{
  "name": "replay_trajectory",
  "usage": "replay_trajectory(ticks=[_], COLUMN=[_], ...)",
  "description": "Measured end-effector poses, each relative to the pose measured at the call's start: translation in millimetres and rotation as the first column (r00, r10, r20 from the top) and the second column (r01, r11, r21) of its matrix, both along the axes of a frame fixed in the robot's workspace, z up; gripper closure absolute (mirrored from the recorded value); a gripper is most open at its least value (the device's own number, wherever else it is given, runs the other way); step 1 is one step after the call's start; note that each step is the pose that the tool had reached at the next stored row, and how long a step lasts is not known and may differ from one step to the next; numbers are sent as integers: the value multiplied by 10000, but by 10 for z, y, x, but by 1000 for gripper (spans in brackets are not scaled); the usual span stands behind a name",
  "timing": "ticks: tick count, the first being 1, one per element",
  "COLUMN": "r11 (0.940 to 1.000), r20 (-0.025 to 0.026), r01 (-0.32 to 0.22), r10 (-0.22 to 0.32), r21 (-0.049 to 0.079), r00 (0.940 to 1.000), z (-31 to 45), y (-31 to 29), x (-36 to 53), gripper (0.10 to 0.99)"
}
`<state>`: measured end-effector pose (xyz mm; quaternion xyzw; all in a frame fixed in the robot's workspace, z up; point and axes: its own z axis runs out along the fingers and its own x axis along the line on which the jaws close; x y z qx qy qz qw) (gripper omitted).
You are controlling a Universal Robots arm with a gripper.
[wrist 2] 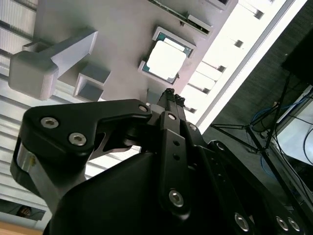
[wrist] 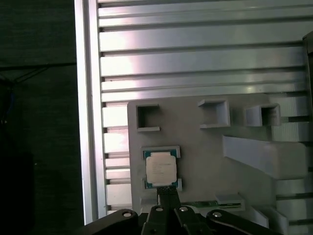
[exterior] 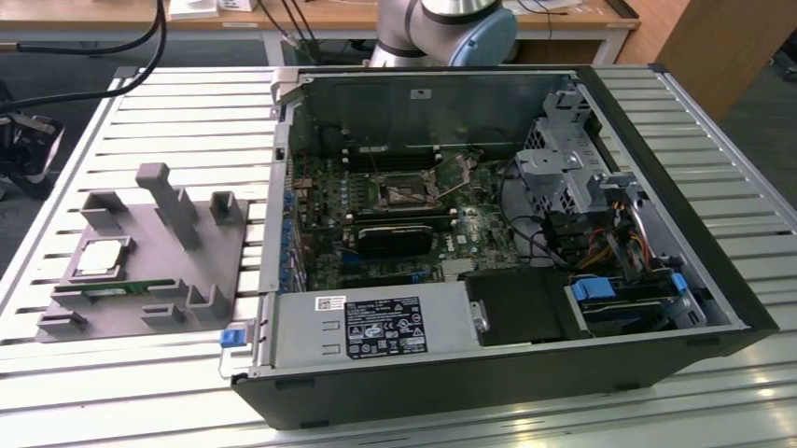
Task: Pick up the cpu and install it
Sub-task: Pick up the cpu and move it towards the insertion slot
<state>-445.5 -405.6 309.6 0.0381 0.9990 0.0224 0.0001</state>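
Observation:
The cpu point(exterior: 100, 259) is a small square chip with a shiny silver top. It lies flat in its recess on the grey tray point(exterior: 237, 252), at the exterior view's left. Both wrist views show the cpu point(wrist 2: 166, 61) point(wrist: 161, 169) from above, seated on the tray point(wrist 2: 122, 19) point(wrist: 195, 127). My gripper point(wrist 2: 168, 94) point(wrist: 168, 192) hangs over the tray with its tips just beside the chip's edge in the picture and well above it. Its dark fingers are pressed together with nothing between them. The motherboard's square socket point(exterior: 405, 193) sits inside the open computer case.
The open computer case point(exterior: 498, 233) lies on a slatted metal table point(exterior: 162, 112), with drive bays and cables at the exterior view's right. The tray carries a tall post point(exterior: 168, 201), small blocks and a green memory stick point(exterior: 118, 289). The arm's base point(exterior: 449, 23) stands behind the case.

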Motion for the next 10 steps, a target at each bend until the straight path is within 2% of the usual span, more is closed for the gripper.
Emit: replay_trajectory(ticks=[3,5,6,10], r11=[10000,10000,10000,10000], r20=[-13,-18,-19,-19], r01=[-7,-24,-30,-38], r10=[7,24,30,38], r21=[0,-1,-1,0], r00=[10000,10000,10000,10000], z=[-54,-90,-108,-174], y=[-10,-21,-23,-28], x=[0,-1,-1,0], gripper=[973,855,855,620])
